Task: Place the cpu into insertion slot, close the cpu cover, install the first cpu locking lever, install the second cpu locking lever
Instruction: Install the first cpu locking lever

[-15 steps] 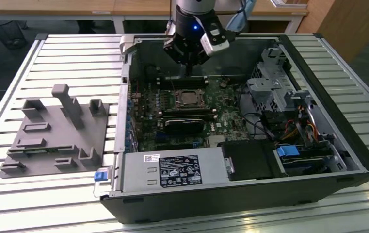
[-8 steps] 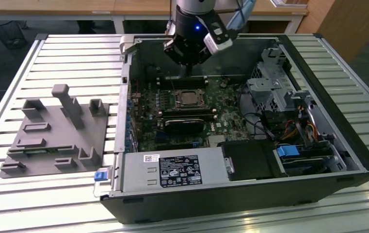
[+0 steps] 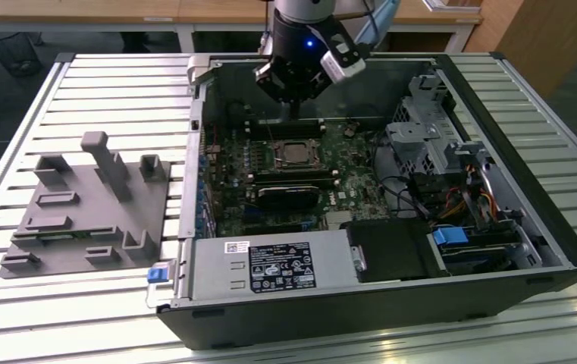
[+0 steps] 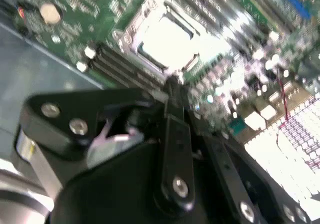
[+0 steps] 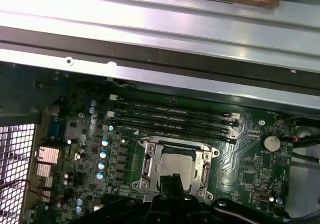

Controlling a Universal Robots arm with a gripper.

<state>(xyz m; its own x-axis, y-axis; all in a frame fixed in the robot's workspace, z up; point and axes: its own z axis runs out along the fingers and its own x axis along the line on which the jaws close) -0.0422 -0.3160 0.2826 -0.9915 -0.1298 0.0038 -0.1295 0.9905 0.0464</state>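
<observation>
While I am hanging above the open computer case (image 3: 531,227) in the exterior view, my claw (image 3: 290,114) is pointing straight down over the motherboard, just off the cpu (image 3: 293,153) toward the case's back wall. That chip is lying flat in the middle of the green board, so I am keeping vertical to meet the hardware around it squarely. A grey fixture (image 3: 86,201) is sitting on the slatted table (image 3: 96,83), well apart at the exterior view's left.

In the second wrist view, my claw (image 4: 172,84) is showing as one narrow black tip, fingers pressed together with nothing between them. A tip that slim is suited to pushing on thin metal parts. Beyond it the cpu (image 4: 165,39) is glaring pale, with the cpu cover (image 4: 125,34) framing it.

In the first wrist view, my claw (image 5: 170,181) is sitting at the near edge of the cpu (image 5: 179,165). The chip is resting inside the insertion slot (image 5: 170,150), and the cpu cover (image 5: 149,166) appears to be lying down around it, beside the long memory slots (image 5: 175,119). Whether either locking lever is latched I cannot tell.
</observation>
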